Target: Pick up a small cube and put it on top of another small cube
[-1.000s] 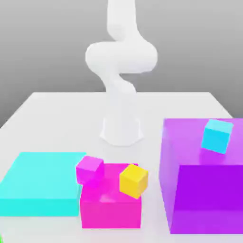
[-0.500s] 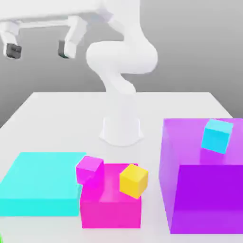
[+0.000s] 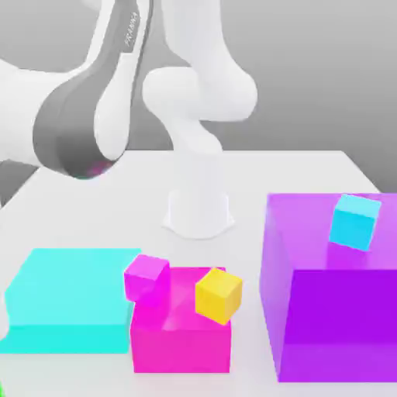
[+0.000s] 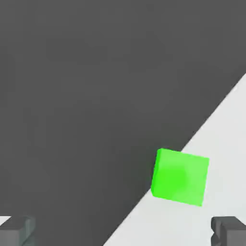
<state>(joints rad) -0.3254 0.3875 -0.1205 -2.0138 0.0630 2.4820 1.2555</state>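
Note:
A small bright green cube [image 4: 180, 177] lies at the edge of the white table [image 4: 216, 139], with dark floor beyond it. My gripper [image 4: 122, 232] hangs above it, open and holding nothing. Its two dark fingertips [image 4: 17, 230] stand wide apart, and the cube lies ahead of them, nearer one finger. In the exterior view my arm [image 3: 85, 116] reaches down over the table's left side. A small magenta-pink cube [image 3: 146, 275] and a small yellow cube [image 3: 219, 295] sit on a magenta block [image 3: 182, 341]. A small cyan cube [image 3: 355, 221] rests on a large purple block [image 3: 333, 318].
A flat cyan slab [image 3: 66, 298] lies at the front on the exterior view's left, beside the magenta block. The robot's white base [image 3: 198, 213] stands mid-table behind the blocks. The tall purple block takes up the front right.
The arm has swung down and toward the exterior view's left front. The gripper seen high up half a second ago has left that frame. No cube has moved.

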